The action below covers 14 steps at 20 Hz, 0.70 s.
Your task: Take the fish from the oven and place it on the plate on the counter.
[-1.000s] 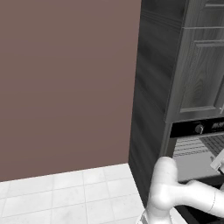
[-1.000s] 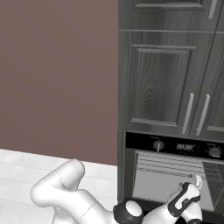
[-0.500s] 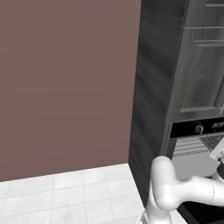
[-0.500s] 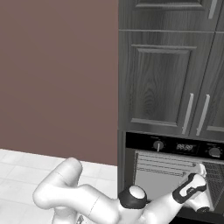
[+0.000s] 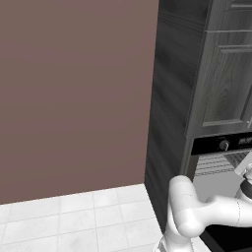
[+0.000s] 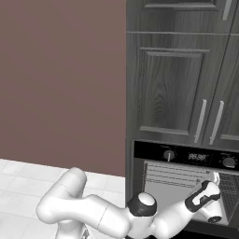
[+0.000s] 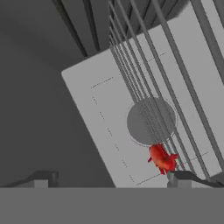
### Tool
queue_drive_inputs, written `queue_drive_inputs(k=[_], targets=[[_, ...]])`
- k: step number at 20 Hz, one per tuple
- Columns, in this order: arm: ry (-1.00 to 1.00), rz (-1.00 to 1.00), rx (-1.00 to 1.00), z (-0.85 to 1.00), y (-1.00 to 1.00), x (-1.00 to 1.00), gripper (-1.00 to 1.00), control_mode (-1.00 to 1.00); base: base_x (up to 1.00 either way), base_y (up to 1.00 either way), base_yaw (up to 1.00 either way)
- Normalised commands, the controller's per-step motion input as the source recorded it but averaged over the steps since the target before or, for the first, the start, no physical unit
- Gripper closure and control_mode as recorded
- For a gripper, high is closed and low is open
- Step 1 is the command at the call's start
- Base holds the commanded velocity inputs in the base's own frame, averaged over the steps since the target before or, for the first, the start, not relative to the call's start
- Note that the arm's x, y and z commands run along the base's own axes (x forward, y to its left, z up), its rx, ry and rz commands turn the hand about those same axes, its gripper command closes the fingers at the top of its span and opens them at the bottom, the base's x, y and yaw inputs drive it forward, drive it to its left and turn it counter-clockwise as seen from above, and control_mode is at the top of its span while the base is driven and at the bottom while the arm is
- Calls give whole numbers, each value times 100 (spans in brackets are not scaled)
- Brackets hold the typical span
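Brown wall (image 5: 74,98), white floor tiles (image 5: 74,216); inside oven (image 6: 186,182), fish (image 7: 162,158) lying diagonally on rack (image 7: 144,83); gripper (image 7: 113,179) spread apart.

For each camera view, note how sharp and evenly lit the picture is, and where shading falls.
Left base view: flat, even light, no glare. Right base view: crisp, oven cavity evenly grey. Hand view: sharp; fish edges crisp, wire racks fading darker toward the top left.
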Motion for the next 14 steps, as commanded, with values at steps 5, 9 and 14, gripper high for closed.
queue_drive_inputs(k=[5, 9, 14], targets=[[-26, 4, 0, -99, 0, -1, -100, -100, 0, 0, 0], [-6, 9, 0, -73, 0, -33, -100, -100, 0, 0, 0], [0, 16, 0, -67, 0, -41, -100, -100, 0, 0, 0]])
